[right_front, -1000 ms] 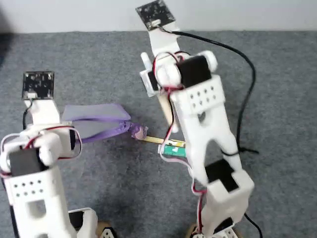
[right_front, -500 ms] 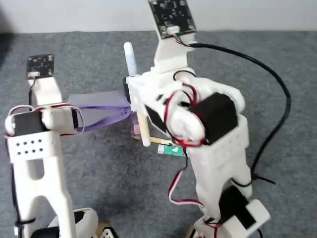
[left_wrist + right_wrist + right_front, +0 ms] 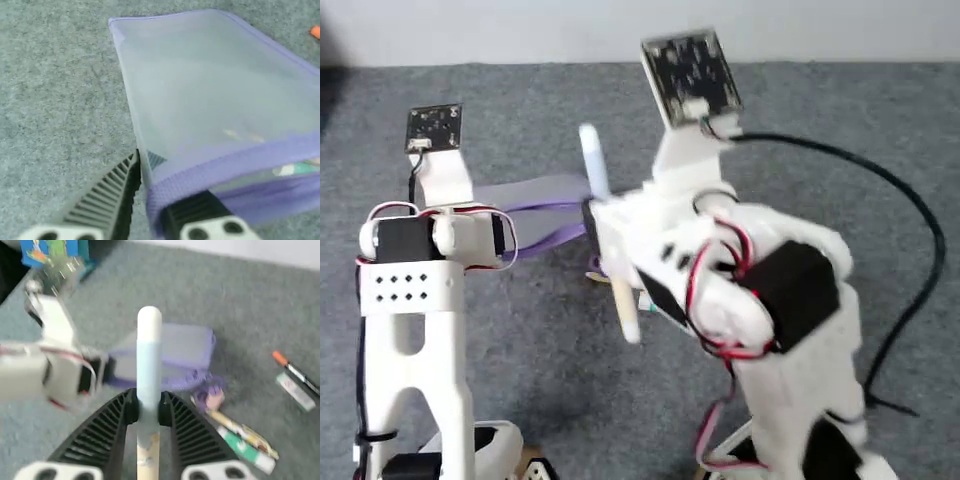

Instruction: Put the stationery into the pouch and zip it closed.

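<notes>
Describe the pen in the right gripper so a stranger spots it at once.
On the grey mat, find the purple pouch. Near it the right gripper clamps a pen, pale blue above, cream below. Other stationery lies flat; this one is lifted.

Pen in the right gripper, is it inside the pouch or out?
Out. The right gripper is shut on the pen, both its ends bare, outside the pouch.

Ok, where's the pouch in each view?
High view: pouch left of centre, beside the raised pen.
Left wrist view: pouch straight ahead, its zipper edge clamped in the left gripper.
Right wrist view: pouch behind the pen held by the right gripper.
Shared landmark: the purple zipper edge.
</notes>
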Robot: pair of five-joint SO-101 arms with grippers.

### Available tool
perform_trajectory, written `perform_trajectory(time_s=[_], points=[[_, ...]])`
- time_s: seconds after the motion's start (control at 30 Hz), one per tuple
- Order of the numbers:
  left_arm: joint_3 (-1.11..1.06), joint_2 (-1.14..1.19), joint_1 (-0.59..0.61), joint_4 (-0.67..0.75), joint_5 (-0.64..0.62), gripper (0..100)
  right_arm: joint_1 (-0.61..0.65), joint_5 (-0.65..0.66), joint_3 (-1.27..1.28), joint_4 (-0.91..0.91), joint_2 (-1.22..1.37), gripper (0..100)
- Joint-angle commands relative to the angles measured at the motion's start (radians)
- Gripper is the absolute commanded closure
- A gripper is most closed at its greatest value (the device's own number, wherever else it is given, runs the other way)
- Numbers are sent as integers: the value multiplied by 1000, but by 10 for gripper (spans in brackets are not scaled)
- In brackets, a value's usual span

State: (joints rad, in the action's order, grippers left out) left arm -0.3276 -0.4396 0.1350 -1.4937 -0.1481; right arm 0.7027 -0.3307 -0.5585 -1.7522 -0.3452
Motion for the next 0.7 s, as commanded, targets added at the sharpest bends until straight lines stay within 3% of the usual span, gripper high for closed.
perform_trajectory(time_s=[0.0,0.23,0.47,0.67], points=[[67,2,12,-35,-8,988,-1,-5,219,108,-180,991],[219,5,6,-120,-8,988,1,74,598,611,-374,991],[242,6,6,-149,-8,988,5,75,812,1067,-387,991],[242,6,6,-152,-9,988,53,264,985,1468,-363,991]])
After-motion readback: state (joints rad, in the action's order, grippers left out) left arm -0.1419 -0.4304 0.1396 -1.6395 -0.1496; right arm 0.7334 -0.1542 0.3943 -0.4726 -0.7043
